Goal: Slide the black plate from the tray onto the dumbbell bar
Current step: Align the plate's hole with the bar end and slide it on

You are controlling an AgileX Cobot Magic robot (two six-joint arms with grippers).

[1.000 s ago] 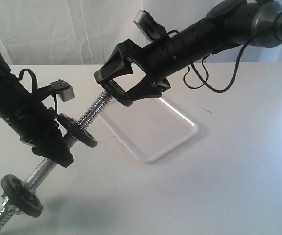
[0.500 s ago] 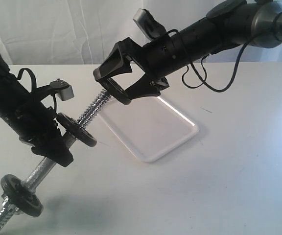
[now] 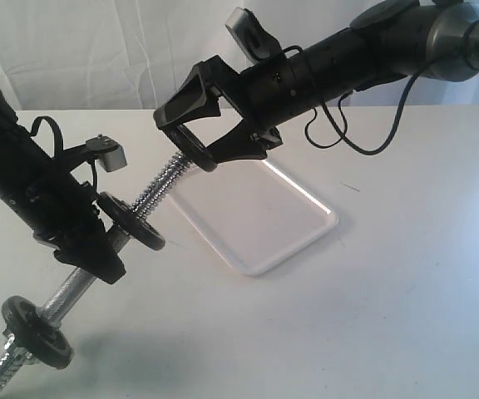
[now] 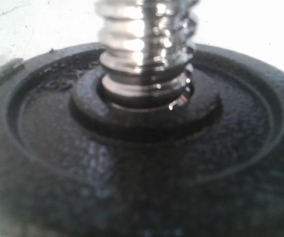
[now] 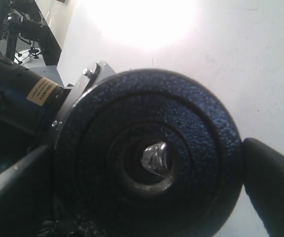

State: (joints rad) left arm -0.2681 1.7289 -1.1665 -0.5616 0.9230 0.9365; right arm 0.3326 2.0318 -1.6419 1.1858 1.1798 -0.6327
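Note:
My right gripper (image 3: 185, 145) is shut on the black plate (image 3: 191, 152), held on edge in the air at the raised threaded end of the dumbbell bar (image 3: 152, 198). In the right wrist view the plate (image 5: 201, 128) sits between both fingers (image 5: 272, 173), and the bar's tip (image 5: 154, 158) shows through its centre hole. My left gripper (image 3: 90, 249) is shut on the bar's smooth middle, holding it tilted. The white tray (image 3: 260, 212) lies bare on the table under the right arm.
Two other black discs ride on the bar: one (image 3: 131, 220) just above my left gripper, filling the left wrist view (image 4: 132, 163), and one (image 3: 36, 332) near the low end. White table (image 3: 389, 316) all around; a white backdrop behind.
My right gripper with the black plate has shifted slightly up and to the left at the bar's upper end. The left arm and bar have stayed still.

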